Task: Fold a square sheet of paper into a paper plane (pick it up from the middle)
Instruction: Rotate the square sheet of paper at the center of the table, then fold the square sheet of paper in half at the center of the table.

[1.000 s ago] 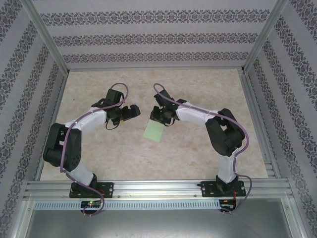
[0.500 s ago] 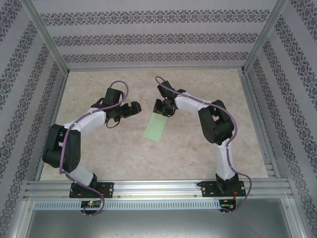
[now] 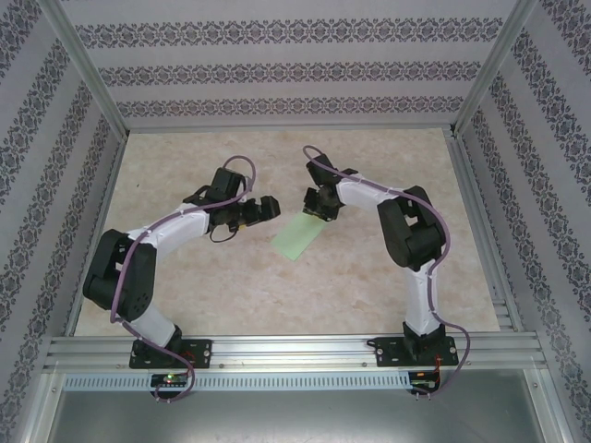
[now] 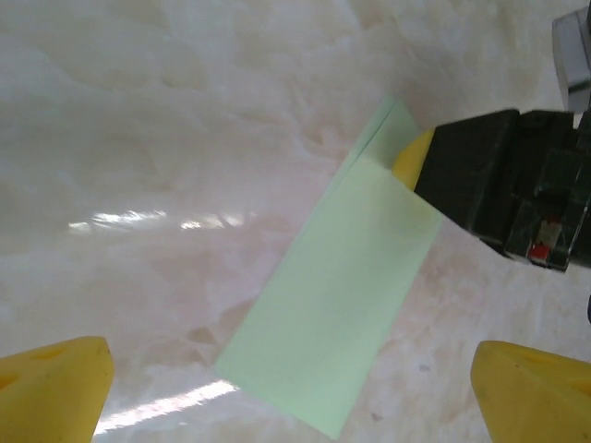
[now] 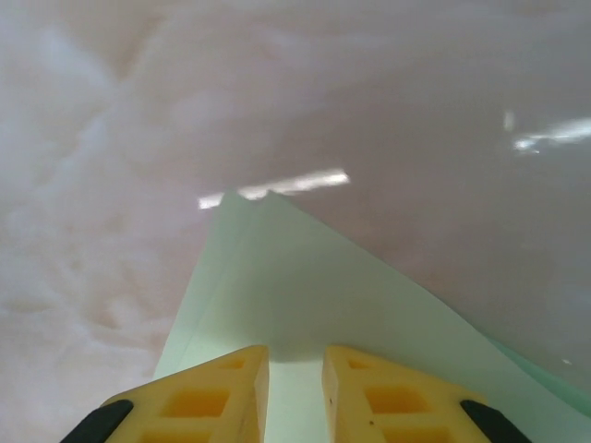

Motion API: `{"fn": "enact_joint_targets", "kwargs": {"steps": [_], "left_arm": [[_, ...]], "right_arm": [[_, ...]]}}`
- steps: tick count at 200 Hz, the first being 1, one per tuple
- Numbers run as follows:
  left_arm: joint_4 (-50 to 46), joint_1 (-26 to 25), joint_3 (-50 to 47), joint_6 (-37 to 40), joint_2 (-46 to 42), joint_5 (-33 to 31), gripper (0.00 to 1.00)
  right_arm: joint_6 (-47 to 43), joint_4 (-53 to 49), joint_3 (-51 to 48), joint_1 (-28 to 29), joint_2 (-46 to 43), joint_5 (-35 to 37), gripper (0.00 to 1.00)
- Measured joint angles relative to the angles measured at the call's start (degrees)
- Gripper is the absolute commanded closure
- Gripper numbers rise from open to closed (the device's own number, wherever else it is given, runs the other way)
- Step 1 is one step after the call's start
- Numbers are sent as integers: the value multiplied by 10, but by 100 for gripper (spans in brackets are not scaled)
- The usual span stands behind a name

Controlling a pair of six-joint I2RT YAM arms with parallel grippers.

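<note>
The square sheet of paper (image 3: 300, 237) is pale mint green and folded into a long rectangle. It slants over the marble table top. My right gripper (image 3: 317, 210) is part open over its far end, and the paper (image 5: 305, 286) runs out from under the yellow fingers (image 5: 214, 392) along the table. My left gripper (image 3: 268, 208) stands open just left of the sheet, with nothing between its fingers. In the left wrist view the paper (image 4: 342, 295) lies between and beyond my spread fingertips (image 4: 51, 388), and the right gripper (image 4: 489, 180) is over its upper end.
The marble table top (image 3: 277, 295) is bordered by aluminium rails (image 3: 286, 349) at the front and patterned walls (image 3: 277, 69) on the other sides. Both arms bend in towards the middle of the table.
My right gripper has moved right and a little farther back. The left gripper has followed to the right, staying close beside the sheet.
</note>
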Motion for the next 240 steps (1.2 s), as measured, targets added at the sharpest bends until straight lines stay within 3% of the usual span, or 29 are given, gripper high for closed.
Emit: {"fn": "enact_joint_targets", "kwargs": {"steps": [26, 51, 63, 104, 162, 240], "left_arm": [[12, -37, 0, -11, 4, 17, 9], [31, -71, 0, -23, 6, 33, 26], [36, -84, 3, -27, 13, 39, 37], [56, -118, 21, -57, 73, 56, 60], [63, -136, 44, -81, 135, 67, 79], [66, -141, 74, -88, 170, 67, 89]], "right_arm": [[34, 7, -74, -14, -59, 36, 75], [54, 56, -145, -22, -134, 36, 73], [59, 99, -179, -25, -173, 18, 73], [57, 233, -261, -26, -221, -74, 83], [49, 283, -332, -25, -222, -139, 100], [42, 301, -328, -20, -187, -180, 100]]}}
